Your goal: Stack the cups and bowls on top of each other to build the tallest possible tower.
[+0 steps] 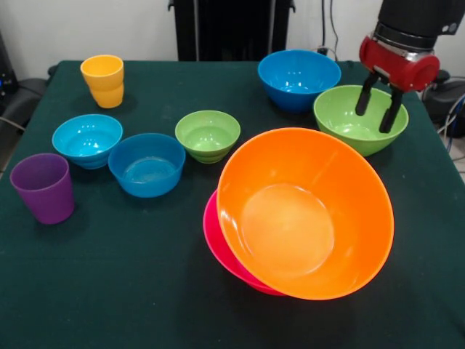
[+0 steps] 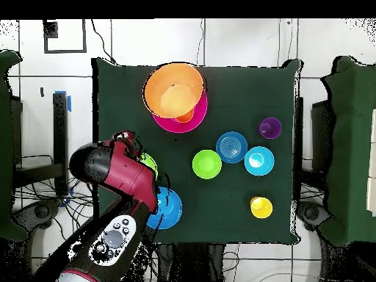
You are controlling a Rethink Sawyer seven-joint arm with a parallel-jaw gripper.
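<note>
The gripper is seen with fingers apart, empty, poised over the medium green bowl at the table edge. The tower sits near the middle front, its large orange bowl tilted on the pink bowl. Likely risk: the glossy rim slips from the fingers, or added weight tips the already leaning stack.

tower front, bowls behind, perhaps touching
</note>
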